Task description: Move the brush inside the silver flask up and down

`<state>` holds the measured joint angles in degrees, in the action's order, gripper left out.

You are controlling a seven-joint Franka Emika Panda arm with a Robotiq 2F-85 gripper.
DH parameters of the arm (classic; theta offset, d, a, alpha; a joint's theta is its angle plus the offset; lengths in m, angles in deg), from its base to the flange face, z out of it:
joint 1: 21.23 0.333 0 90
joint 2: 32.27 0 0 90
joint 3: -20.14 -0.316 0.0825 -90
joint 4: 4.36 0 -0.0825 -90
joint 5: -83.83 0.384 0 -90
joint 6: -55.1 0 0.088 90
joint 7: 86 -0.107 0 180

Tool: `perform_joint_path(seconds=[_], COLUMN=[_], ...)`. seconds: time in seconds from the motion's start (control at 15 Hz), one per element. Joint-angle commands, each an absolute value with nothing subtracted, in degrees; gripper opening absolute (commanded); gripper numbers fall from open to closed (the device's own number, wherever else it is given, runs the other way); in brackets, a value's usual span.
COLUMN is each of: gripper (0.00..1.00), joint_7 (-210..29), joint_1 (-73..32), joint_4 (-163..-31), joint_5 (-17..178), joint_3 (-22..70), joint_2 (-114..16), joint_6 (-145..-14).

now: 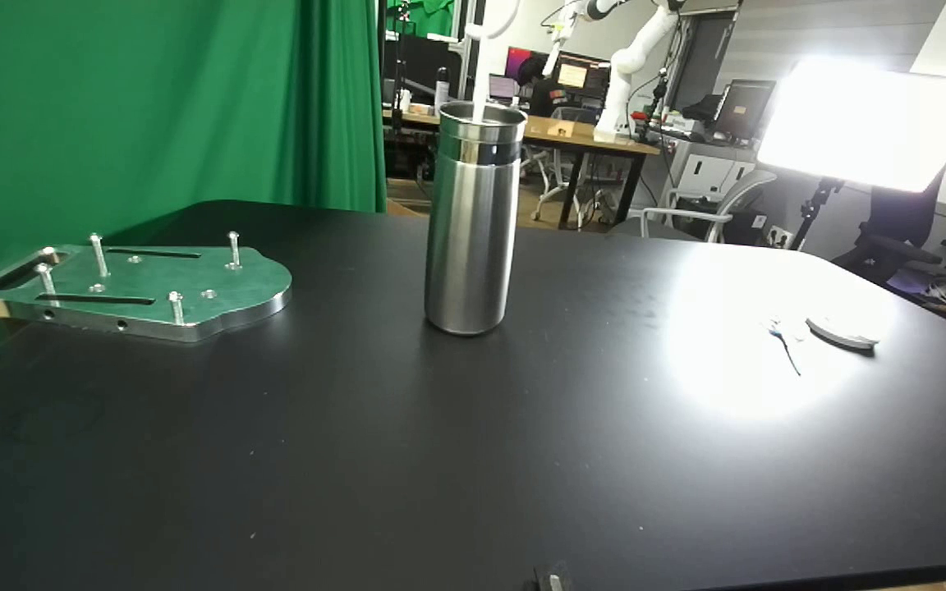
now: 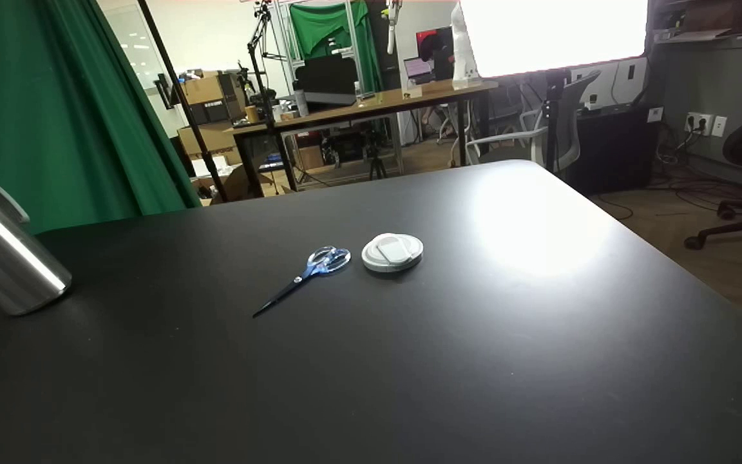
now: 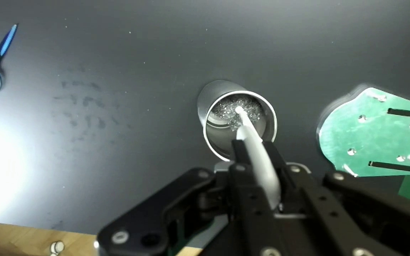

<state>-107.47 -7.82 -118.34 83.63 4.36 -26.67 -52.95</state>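
Evidently the brush (image 3: 257, 156) is pinched by the gripper (image 3: 255, 145), its head (image 3: 228, 108) inside the flask (image 1: 473, 238); scrubbing is judged in hand, and vertical strokes are needed next.

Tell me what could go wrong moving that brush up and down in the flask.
The flask stands with nothing visible bracing it, so it might tip if the brush presses sideways. The bristles could catch the rim if lifted too high. The gripper holds the brush's handle, which might slip or twist.
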Motion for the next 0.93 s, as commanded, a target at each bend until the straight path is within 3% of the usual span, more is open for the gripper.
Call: perform_joint_path(seconds=[0.0,0.87], gripper=[0.04,0.04], joint_7=[-107.93,-109.46], joint_1=[-8.91,-7.82], joint_4=[-119.03,-121.85], joint_5=[80.63,75.54], joint_3=[5.19,5.09], joint_2=[-26.84,-30.86], joint_6=[-52.77,-54.35])
